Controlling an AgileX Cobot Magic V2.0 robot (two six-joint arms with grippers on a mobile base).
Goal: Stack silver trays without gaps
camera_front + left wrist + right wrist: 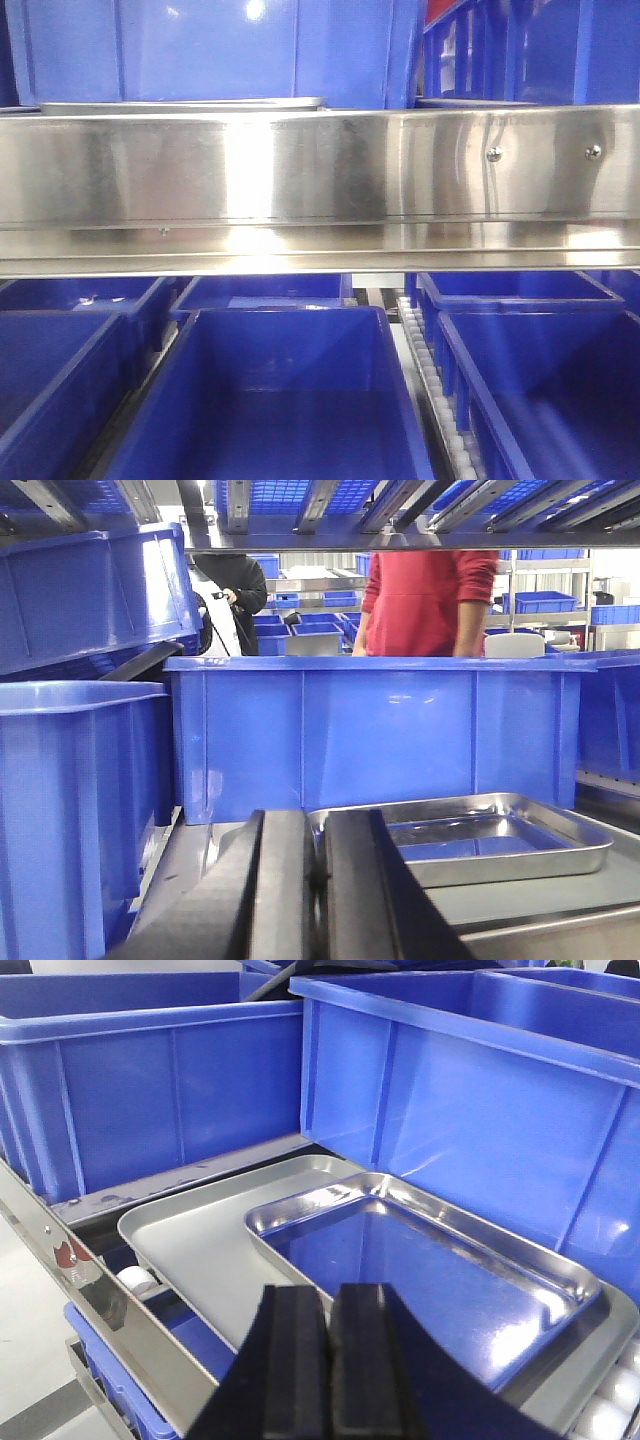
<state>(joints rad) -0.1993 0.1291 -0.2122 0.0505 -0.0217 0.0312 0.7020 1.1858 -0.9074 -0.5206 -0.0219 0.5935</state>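
Observation:
In the right wrist view a mirror-shiny silver tray (430,1280) lies askew inside a larger, duller silver tray (190,1240), its rim sitting above the lower tray's floor. My right gripper (332,1295) is shut on the upper tray's near left rim. In the left wrist view another shiny silver tray (500,835) rests on a grey surface in front of a blue bin. My left gripper (317,825) is shut on that tray's left corner rim. In the front view only thin silver tray edges (180,102) show above the rail; both grippers are hidden there.
A broad steel rail (300,180) with screw heads spans the front view. Blue plastic bins (270,400) stand below it, and others wall in the trays (470,1090) (370,730). White conveyor rollers (440,400) run between bins. A person in red (425,600) stands behind.

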